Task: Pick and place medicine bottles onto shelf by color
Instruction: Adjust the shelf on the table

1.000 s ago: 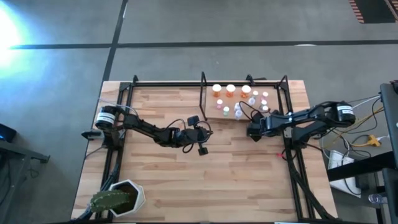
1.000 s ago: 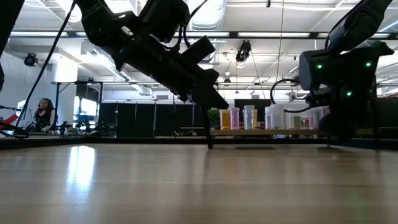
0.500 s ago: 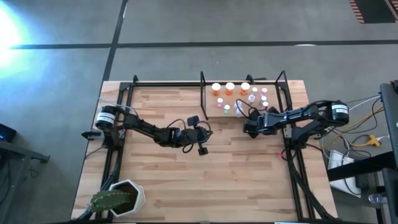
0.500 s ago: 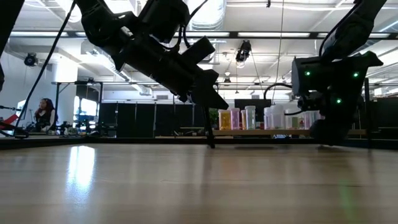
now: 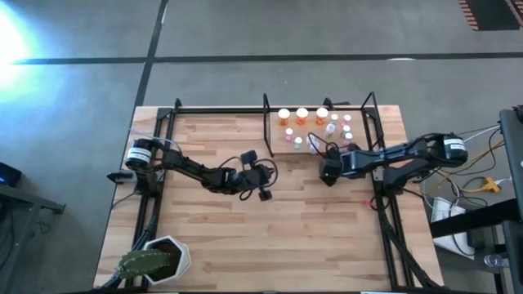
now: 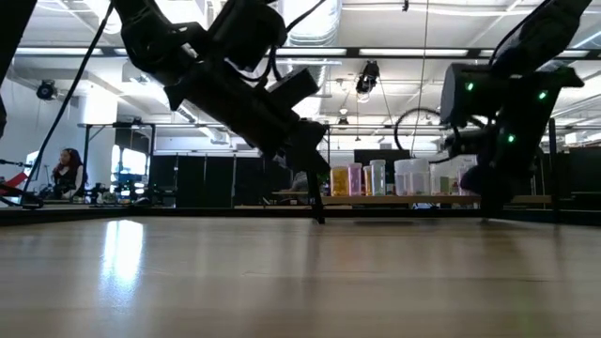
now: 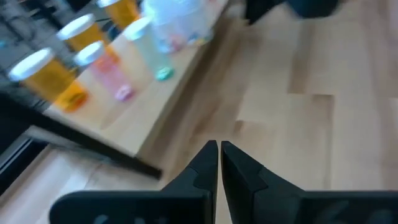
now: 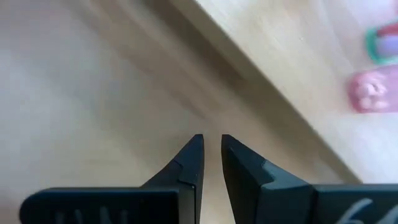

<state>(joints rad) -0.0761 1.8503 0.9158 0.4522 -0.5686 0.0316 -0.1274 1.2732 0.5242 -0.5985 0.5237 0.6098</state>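
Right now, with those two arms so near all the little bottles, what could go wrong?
The medicine bottles stand packed close on the shelf, so the right gripper, empty beside its edge, might topple several if it swings in. The left gripper, shut and empty over the tabletop, could clip the shelf's black frame.

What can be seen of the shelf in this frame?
The shelf is a small flat light-wood panel at the table's far edge, right of centre, framed by thin black rods with upright posts. On it stand the medicine bottles: orange ones with white caps along the far side, smaller white, pink and green-topped ones nearer. In the low view it reads as a thin raised board. The right gripper hovers off its near edge, not touching it.
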